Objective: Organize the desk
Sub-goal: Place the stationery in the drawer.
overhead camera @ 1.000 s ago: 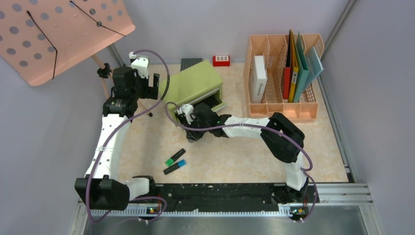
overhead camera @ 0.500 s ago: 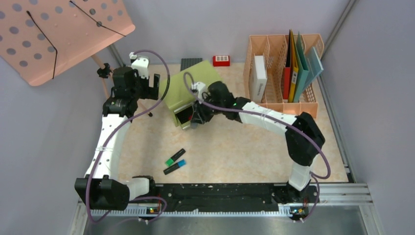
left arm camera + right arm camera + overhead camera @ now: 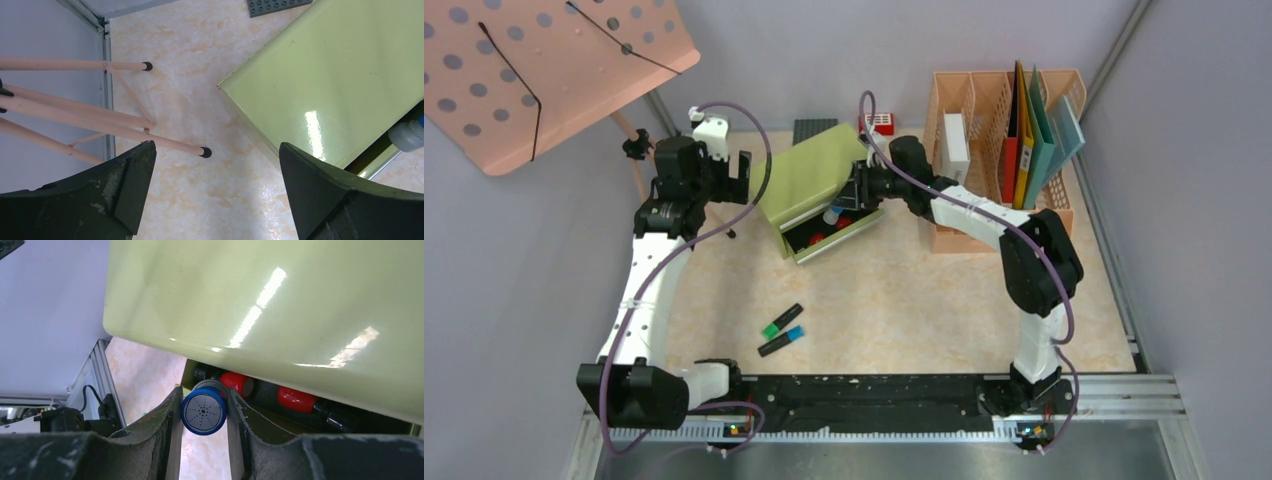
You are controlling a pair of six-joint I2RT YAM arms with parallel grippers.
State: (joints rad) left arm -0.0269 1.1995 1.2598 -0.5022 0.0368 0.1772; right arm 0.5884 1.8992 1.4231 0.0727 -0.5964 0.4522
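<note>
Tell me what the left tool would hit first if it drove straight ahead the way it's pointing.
Probably the bare desk. The open left tool points down at it, between the pink stand's foot and a corner of the green cabinet. Depth is hard to judge.

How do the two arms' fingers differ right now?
The left gripper has fingers spread wide, holding nothing; the right gripper has fingers shut on a blue-capped tube. The left gripper hangs above the desk beside the green cabinet; the right gripper is at its open drawer. Both have dark fingers.
</note>
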